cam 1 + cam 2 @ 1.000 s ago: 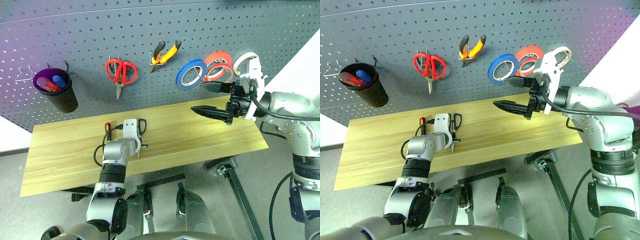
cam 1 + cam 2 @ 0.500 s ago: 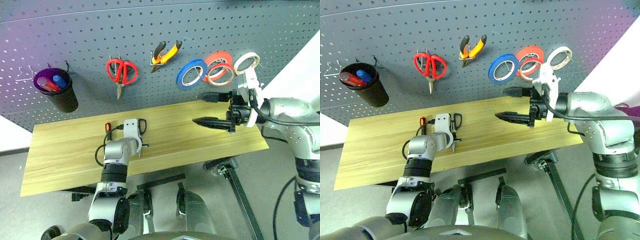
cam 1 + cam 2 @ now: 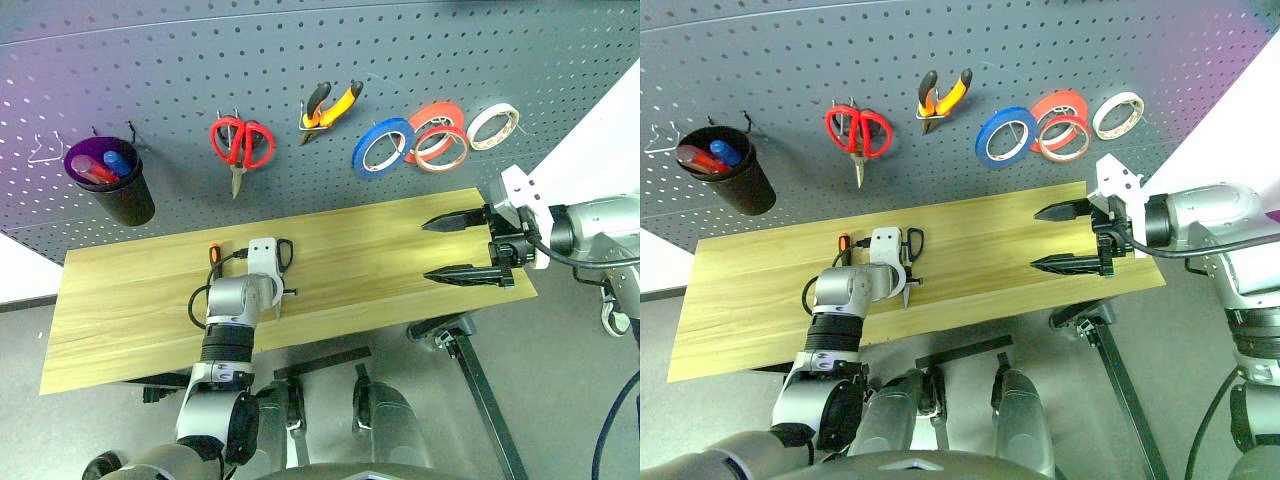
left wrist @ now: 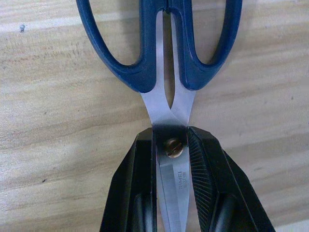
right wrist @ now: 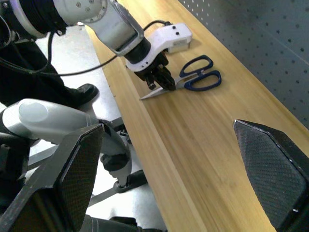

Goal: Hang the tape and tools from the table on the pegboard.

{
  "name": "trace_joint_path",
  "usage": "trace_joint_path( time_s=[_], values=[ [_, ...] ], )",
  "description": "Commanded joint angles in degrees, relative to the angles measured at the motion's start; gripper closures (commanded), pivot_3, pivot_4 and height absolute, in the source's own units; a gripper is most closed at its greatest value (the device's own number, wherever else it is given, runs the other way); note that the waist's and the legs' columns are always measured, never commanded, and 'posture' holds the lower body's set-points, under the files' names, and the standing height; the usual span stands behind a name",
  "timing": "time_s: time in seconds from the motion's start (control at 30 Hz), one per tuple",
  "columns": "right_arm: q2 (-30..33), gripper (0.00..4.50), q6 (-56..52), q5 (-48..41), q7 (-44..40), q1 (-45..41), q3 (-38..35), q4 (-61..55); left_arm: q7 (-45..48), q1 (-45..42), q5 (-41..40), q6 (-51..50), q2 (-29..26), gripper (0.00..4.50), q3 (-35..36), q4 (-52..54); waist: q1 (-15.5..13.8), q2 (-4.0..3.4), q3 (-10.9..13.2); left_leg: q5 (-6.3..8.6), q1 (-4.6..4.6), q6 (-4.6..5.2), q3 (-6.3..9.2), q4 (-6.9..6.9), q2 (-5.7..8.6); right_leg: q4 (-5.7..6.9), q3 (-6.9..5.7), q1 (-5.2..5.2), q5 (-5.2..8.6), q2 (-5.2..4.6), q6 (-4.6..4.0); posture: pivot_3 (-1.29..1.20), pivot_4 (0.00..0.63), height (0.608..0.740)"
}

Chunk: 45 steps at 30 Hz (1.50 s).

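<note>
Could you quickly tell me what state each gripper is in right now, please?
Left gripper: shut on the blue-handled scissors at their pivot, on the table.
Right gripper: jaws open, holding nothing.

Table point(image 3: 130, 320): long top of light yellowish wood, grain running lengthwise, on black metal legs.
Scissors point(image 4: 161, 53): dark blue handles, lying flat on the wood — blades pinched at the pivot screw between the two black fingers of the left gripper point(image 4: 174, 183), handle loops beyond the fingertips.
Screwdriver point(image 3: 213, 254): slim, orange end, lying on the top to the left of the left gripper's fingers — clear of them.
</note>
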State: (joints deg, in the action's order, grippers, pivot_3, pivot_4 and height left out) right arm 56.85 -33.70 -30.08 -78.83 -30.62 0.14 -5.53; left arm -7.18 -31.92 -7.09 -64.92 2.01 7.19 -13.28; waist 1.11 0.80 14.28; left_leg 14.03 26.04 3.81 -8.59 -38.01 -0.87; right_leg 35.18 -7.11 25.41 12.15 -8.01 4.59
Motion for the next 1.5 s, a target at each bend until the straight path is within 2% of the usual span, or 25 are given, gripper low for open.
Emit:
trace_joint_path(
  time_s=[0.03,0.27,0.37,0.5,0.63,0.77,0.97,1.07,1.13,1.27,1.4,1.5],
  values=[
    [1.1,0.00,2.0,1.0,-1.4,-1.2,-0.5,0.7,4.9,2.5,0.1,-0.4,-2.4,3.90,-6.0,4.9,0.0,-0.02,0.1,0.00,0.00,0.00,0.00,0.00,0.00,0.00,0.00,0.01,0.00,0.00,0.00,-0.16,0.262,0.723],
    [0.5,0.00,4.5,3.0,-1.7,-2.9,-0.4,3.6,10.1,6.3,0.7,7.5,-6.2,3.90,-10.2,13.8,-0.2,-0.06,0.2,-0.26,0.51,-0.44,0.00,-0.01,0.00,0.00,-0.03,0.46,-0.02,-0.02,-0.02,-0.15,0.253,0.723],
    [0.1,0.00,5.4,3.7,-2.1,-3.8,-0.1,5.2,10.8,7.7,-0.2,7.0,-6.4,3.90,-8.9,16.8,-0.2,-0.06,0.2,-0.25,0.53,-0.42,0.00,0.00,0.00,-0.03,-0.06,0.46,-0.02,-0.03,-0.02,-0.14,0.252,0.723],
    [-0.4,0.00,6.3,4.3,-2.5,-5.0,0.3,7.1,12.6,10.6,-0.4,5.9,-7.7,3.90,-10.6,21.0,-0.1,-0.07,0.3,-0.25,0.53,-0.42,-0.01,0.00,0.00,-0.03,-0.07,0.46,-0.02,-0.03,-0.01,-0.13,0.255,0.723],
    [-0.8,0.00,7.5,5.3,-2.9,-6.1,0.8,9.1,16.1,13.1,0.5,7.2,-11.4,3.90,-14.9,26.0,-0.2,-0.08,0.3,-0.25,0.53,-0.41,0.00,-0.01,0.00,-0.02,-0.08,0.46,-0.02,-0.02,-0.03,-0.12,0.257,0.723],
    [-1.4,0.00,8.0,5.9,-3.3,-7.4,1.1,10.6,18.4,14.0,0.4,10.1,-14.3,3.90,-15.3,28.6,-0.3,-0.09,0.3,-0.25,0.53,-0.41,-0.01,-0.02,0.00,-0.02,-0.09,0.45,0.02,-0.04,-0.09,-0.10,0.259,0.723],
    [-2.3,0.00,9.1,7.1,-3.8,-8.6,1.4,12.6,20.7,14.3,0.9,17.4,-16.4,3.90,-15.9,30.5,-0.3,-0.11,0.3,-0.25,0.54,-0.41,-0.01,-0.01,0.01,-0.02,-0.11,0.44,-0.01,-0.05,-0.03,-0.09,0.257,0.723],
    [-2.4,0.00,10.1,7.8,-4.4,-9.2,1.7,14.2,23.7,15.2,3.8,23.9,-20.7,3.90,-19.1,31.0,-0.3,-0.13,0.4,-0.26,0.52,-0.41,-0.01,-0.02,0.01,-0.01,-0.12,0.44,-0.02,-0.05,-0.03,-0.08,0.257,0.723],
    [-2.4,0.00,10.6,8.3,-4.8,-9.6,1.8,15.2,25.5,16.7,1.6,26.6,-20.8,3.90,-17.2,31.5,-0.3,-0.15,0.4,-0.26,0.51,-0.42,-0.01,-0.01,0.01,0.00,-0.14,0.44,-0.02,-0.04,-0.03,-0.08,0.257,0.723],
    [-2.4,0.00,11.2,8.8,-5.1,-9.9,1.7,15.9,29.1,19.3,2.2,36.1,-23.1,3.90,-17.0,32.6,-0.3,-0.26,0.5,-0.26,0.53,-0.42,-0.01,-0.01,0.01,-0.02,-0.14,0.44,-0.01,-0.07,-0.05,-0.08,0.255,0.723],
    [-2.1,0.00,11.6,8.9,-5.5,-9.8,1.2,16.2,29.8,22.5,0.7,43.5,-22.9,3.90,-13.7,34.7,-0.3,-0.31,0.5,-0.25,0.53,-0.41,-0.01,-0.01,0.01,-0.02,-0.15,0.44,0.00,-0.09,-0.06,-0.08,0.252,0.723],
    [-2.2,0.00,9.1,5.5,-6.5,-10.4,-1.2,17.0,30.8,24.5,0.1,50.0,-22.7,3.90,-12.2,36.6,-0.3,-0.33,0.5,-0.26,0.52,-0.41,-0.01,-0.01,0.01,-0.02,-0.17,0.43,-0.01,-0.09,-0.05,-0.08,0.248,0.723]
  ],
)
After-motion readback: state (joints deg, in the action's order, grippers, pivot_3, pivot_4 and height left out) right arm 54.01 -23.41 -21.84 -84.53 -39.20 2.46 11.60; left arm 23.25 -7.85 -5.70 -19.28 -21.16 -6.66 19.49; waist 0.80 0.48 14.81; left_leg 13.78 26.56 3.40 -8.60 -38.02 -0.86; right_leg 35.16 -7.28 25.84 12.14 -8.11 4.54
